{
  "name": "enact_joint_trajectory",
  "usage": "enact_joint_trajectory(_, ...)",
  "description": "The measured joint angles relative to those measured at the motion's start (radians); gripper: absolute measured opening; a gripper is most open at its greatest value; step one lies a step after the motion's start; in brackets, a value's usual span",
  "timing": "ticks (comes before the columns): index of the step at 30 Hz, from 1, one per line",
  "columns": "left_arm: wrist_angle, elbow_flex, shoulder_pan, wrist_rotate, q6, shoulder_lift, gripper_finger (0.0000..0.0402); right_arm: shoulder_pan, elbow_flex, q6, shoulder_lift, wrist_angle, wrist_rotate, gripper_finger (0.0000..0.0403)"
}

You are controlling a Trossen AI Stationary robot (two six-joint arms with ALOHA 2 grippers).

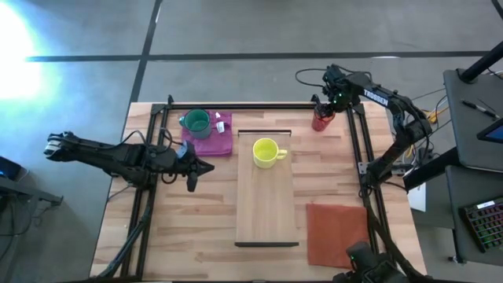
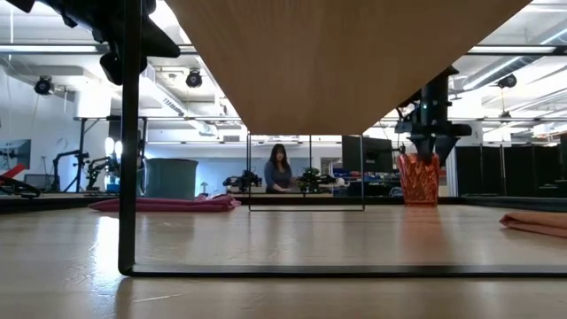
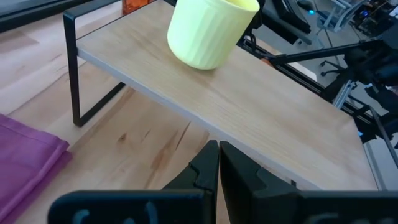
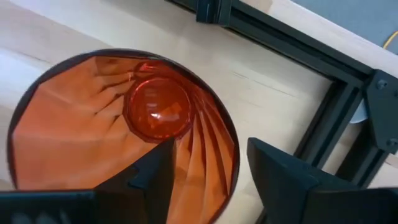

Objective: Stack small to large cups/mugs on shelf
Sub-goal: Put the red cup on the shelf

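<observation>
Right claw (image 4: 208, 171) straddles red-orange cup (image 4: 118, 124) rim (one finger inside) — unclosed.

Three cups on the table — one yellow mug (image 1: 268, 152), one teal mug (image 1: 196, 123), one red cup (image 1: 321, 119) — plus one shelf (image 1: 267, 212), two cloths, magenta (image 1: 220, 141) and orange (image 1: 336, 233), and two arms.

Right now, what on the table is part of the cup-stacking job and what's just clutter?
Job:
- yellow mug, on the shelf
- teal mug, on the magenta cloth
- red-orange cup, one finger of the right gripper inside its rim
- left gripper, shut, beside the shelf

Lying about:
- magenta cloth
- orange-red cloth
</observation>
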Motion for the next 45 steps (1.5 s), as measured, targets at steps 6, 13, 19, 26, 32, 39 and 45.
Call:
enact_joint_trajectory(6, -0.014, 0.000, 0.000, -0.002, 0.000, -0.006, 0.0000, 0.000, -0.026, 0.011, 0.000, 0.073, 0.005, 0.0124)
enact_joint_trajectory(13, -0.007, 0.001, 0.005, -0.029, 0.007, 0.004, 0.0000, 0.000, -0.033, 0.039, 0.000, 0.111, 0.006, 0.0029)
enact_joint_trajectory(19, -0.009, 0.005, 0.039, -0.038, 0.031, -0.004, 0.0000, 0.003, -0.031, 0.035, -0.010, 0.099, -0.018, 0.0013)
enact_joint_trajectory(26, -0.002, 0.005, 0.071, -0.038, 0.027, -0.010, 0.0000, 0.059, -0.017, 0.018, -0.100, -0.007, -0.027, 0.0012)
enact_joint_trajectory(32, -0.004, 0.005, 0.074, -0.037, 0.027, -0.007, 0.0000, 0.190, 0.055, 0.065, -0.228, -0.145, -0.010, 0.0012)
enact_joint_trajectory(39, -0.004, 0.004, 0.078, -0.037, 0.027, -0.001, 0.0000, 0.423, 0.227, 0.232, -0.336, -0.312, 0.080, 0.0011)
enact_joint_trajectory(45, -0.008, 0.005, 0.078, -0.037, 0.028, -0.005, 0.0000, 0.642, 0.374, 0.406, -0.341, -0.488, 0.148, 0.0011)
